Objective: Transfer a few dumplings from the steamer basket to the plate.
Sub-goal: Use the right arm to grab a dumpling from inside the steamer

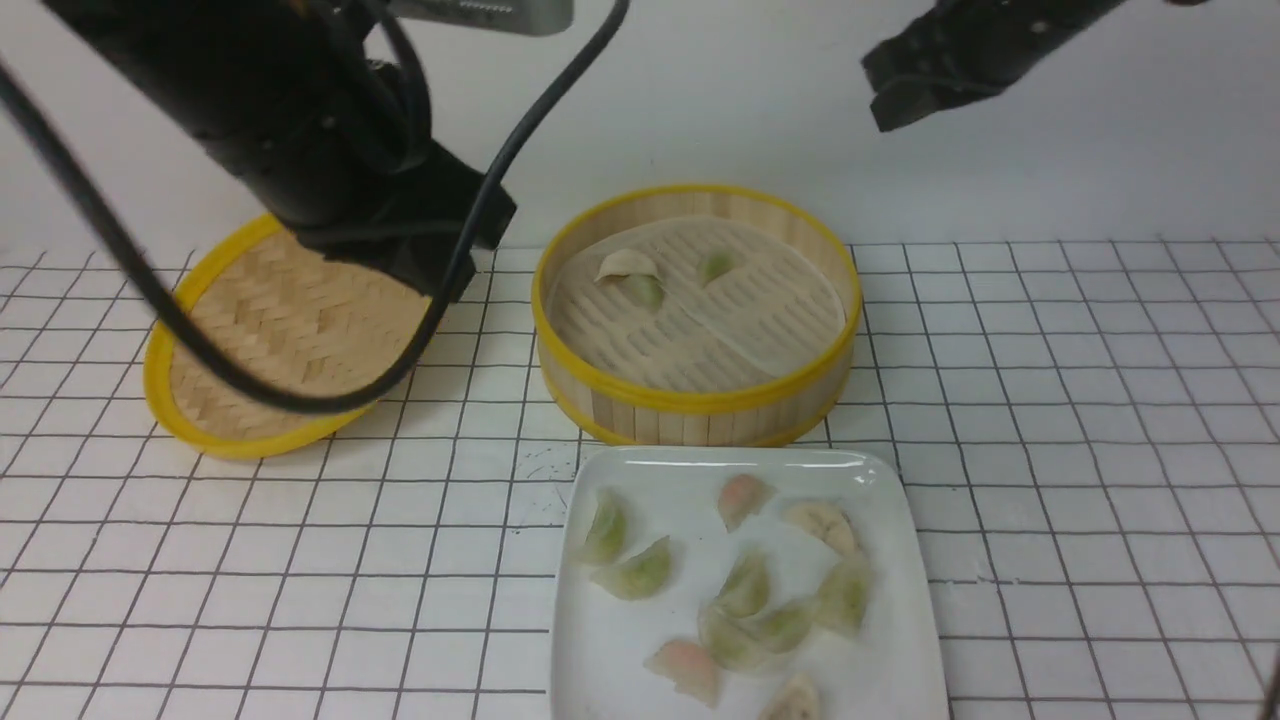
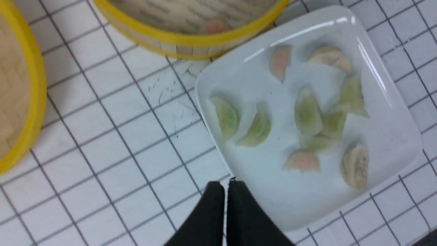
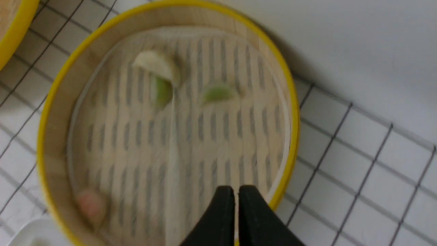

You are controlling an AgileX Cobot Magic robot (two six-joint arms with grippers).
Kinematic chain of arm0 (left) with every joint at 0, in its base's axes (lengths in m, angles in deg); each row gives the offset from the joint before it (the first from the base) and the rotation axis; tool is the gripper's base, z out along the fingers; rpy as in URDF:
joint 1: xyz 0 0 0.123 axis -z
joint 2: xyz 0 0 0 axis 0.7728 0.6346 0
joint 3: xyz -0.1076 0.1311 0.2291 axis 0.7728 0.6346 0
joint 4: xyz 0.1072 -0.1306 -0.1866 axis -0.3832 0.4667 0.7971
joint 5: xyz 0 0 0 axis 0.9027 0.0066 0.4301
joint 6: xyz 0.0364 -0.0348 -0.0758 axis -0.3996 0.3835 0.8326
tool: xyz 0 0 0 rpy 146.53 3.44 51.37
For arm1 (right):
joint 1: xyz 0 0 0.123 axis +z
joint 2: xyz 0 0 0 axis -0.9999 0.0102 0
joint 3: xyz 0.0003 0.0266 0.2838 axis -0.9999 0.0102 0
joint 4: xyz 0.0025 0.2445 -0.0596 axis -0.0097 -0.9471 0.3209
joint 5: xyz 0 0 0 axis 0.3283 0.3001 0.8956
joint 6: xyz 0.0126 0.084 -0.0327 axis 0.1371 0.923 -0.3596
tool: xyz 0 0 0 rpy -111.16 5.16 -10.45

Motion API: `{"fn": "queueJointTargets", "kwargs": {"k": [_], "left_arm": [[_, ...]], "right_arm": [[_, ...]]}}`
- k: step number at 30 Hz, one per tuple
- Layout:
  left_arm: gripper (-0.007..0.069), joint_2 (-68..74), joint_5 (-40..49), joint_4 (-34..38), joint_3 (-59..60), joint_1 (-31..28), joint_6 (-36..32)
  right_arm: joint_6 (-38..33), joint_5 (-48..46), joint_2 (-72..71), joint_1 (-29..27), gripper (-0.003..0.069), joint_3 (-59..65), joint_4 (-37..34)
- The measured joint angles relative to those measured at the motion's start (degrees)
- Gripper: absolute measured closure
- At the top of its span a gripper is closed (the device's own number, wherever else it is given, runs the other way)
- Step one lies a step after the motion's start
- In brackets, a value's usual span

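The steamer basket (image 1: 690, 402) stands mid-table with a cream dumpling (image 1: 627, 264) and two green dumplings (image 1: 645, 290) (image 1: 715, 266) at its back. The right wrist view also shows a pink dumpling (image 3: 90, 205) by the basket wall (image 3: 54, 102). In front of the basket lies the plate (image 1: 905, 570), holding several dumplings (image 1: 640, 572). My left gripper (image 2: 225, 184) is shut and empty, high over the plate's (image 2: 273, 201) edge. My right gripper (image 3: 236, 189) is shut and empty, raised over the basket's rim; it shows at the upper right (image 1: 890, 95) in the front view.
The shallow woven lid (image 1: 200, 330) with its yellow rim lies left of the basket, partly behind my left arm (image 1: 330, 150) and its cable. A white wall runs behind the gridded table (image 1: 1100, 450).
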Motion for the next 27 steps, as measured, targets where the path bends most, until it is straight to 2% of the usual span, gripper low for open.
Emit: {"fn": "queueJointTargets", "kwargs": {"k": [3,7,8,11,12,13,16,22,27], "left_arm": [[0.0631,-7.16,0.00,-3.24,6.05,0.00,2.92],[0.0631,-15.85,0.11,-7.89,11.99,0.00,6.74],[0.0631,-16.24,0.11,-8.29,12.24,0.00,7.17],[0.0631,-22.49,0.24,-10.28,15.63,0.00,9.86],[0.0631,-23.08,0.24,-10.36,15.74,0.00,10.12],[0.0631,-25.26,0.29,-10.40,16.52,0.00,10.76],[0.0631,-28.08,0.41,-10.47,16.78,0.00,11.21],[0.0631,-30.55,0.52,-11.98,16.78,0.00,11.28],[0.0631,-30.61,0.52,-13.28,16.78,0.00,11.58]], "right_arm": [[0.35,-0.19,10.21,1.49,0.0604,-12.95,1.14],[-1.58,-0.38,17.60,3.10,0.0514,-21.15,1.84],[-1.58,-0.38,17.90,3.28,0.0514,-21.41,1.89],[-3.73,-0.36,22.27,4.57,0.0377,-23.88,2.19],[-3.79,-0.21,22.46,4.71,0.0370,-23.88,2.26],[-4.24,0.88,24.02,5.21,0.0317,-23.99,2.53],[-5.05,3.21,26.71,6.01,0.0244,-23.99,2.96],[-5.71,9.71,31.04,7.55,0.0171,-23.99,3.13],[-6.04,11.86,31.83,8.09,0.0151,-23.99,3.35]]}}
